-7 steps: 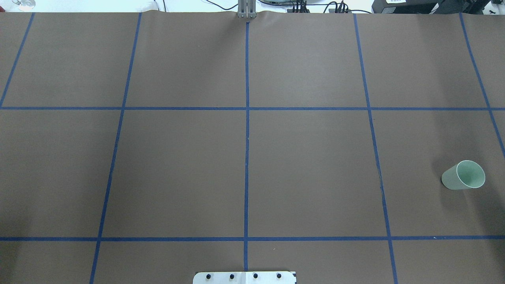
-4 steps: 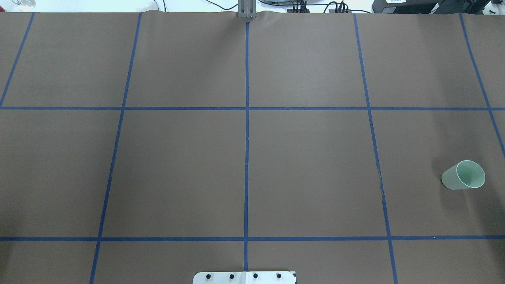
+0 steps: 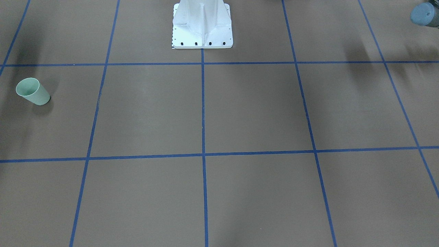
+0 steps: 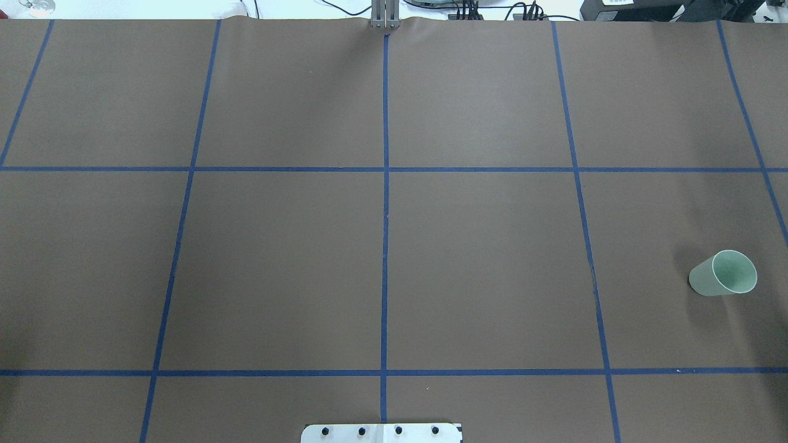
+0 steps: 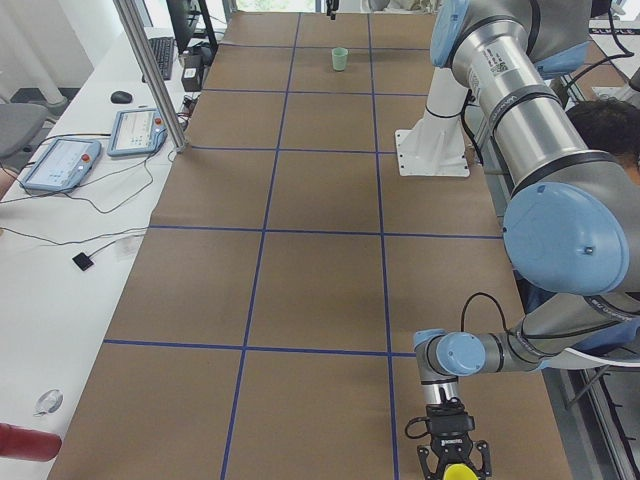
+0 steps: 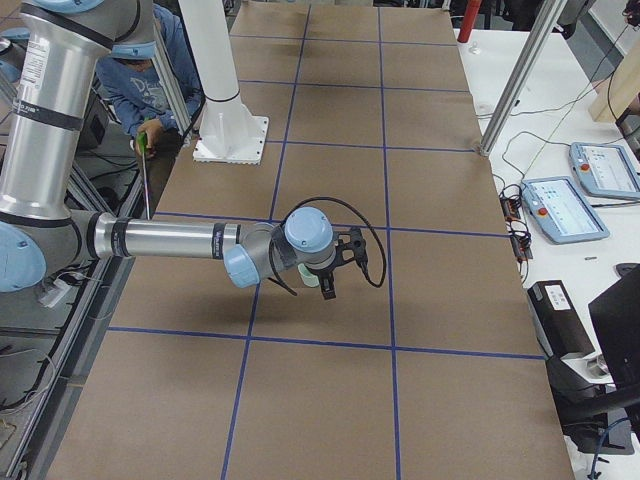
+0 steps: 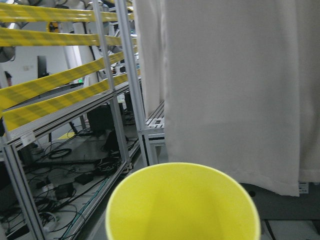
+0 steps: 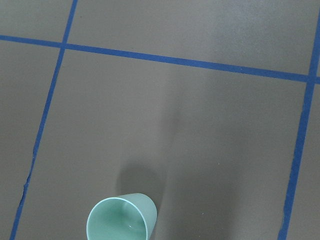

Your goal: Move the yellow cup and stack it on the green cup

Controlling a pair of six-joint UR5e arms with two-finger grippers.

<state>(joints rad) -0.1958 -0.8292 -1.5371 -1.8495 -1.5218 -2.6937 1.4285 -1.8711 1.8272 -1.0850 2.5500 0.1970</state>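
Note:
The green cup stands upright near the table's right edge; it also shows in the front-facing view and at the bottom of the right wrist view. My right gripper hangs just above and beside the green cup; it is open. The yellow cup fills the bottom of the left wrist view, mouth toward the camera. In the exterior left view it sits between the fingers of my left gripper, over the table's near left corner. That gripper is closed on the cup.
The white robot base stands at the middle of the table's near side. Blue tape lines grid the brown table cover. A metal post and teach pendants are on the far side. A person sits behind the robot.

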